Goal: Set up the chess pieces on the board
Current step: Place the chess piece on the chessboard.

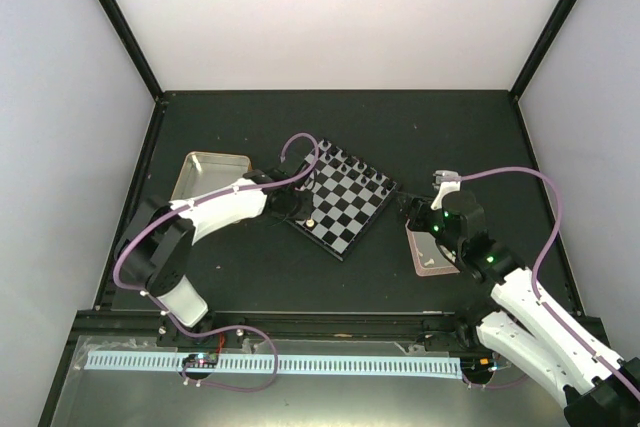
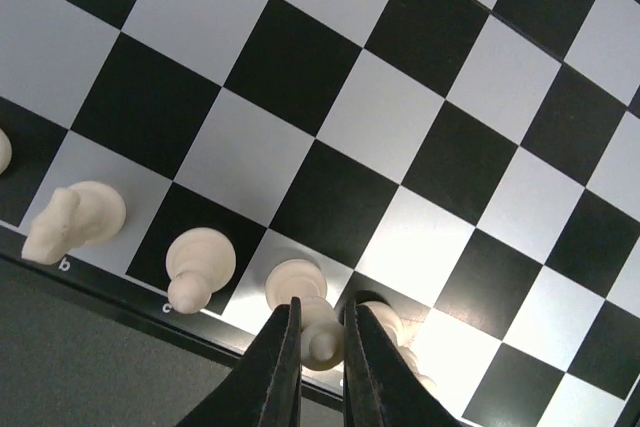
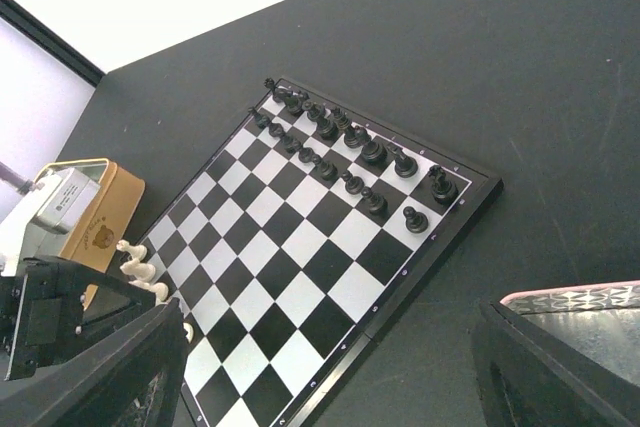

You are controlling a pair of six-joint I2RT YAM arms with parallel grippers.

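Observation:
The board (image 1: pixel 345 209) lies mid-table, turned diagonally. Black chess pieces (image 3: pixel 345 147) stand in two rows on its far side, also seen from the top (image 1: pixel 345 162). Several cream pieces stand on its near-left edge row: a knight (image 2: pixel 75 219), a bishop-like piece (image 2: pixel 198 265) and others. My left gripper (image 1: pixel 306 217) is over that edge. In the left wrist view it (image 2: pixel 322 347) is shut on the head of a tall cream piece (image 2: pixel 322 332) whose base rests on a pale square. My right gripper (image 3: pixel 330 387) is open and empty, right of the board (image 3: pixel 300 267).
A pink tray (image 1: pixel 430 252) lies right of the board, under my right arm; its corner shows in the right wrist view (image 3: pixel 580 297). A yellow-rimmed tin (image 1: pixel 210 175) sits left of the board. Black frame posts stand at the back corners.

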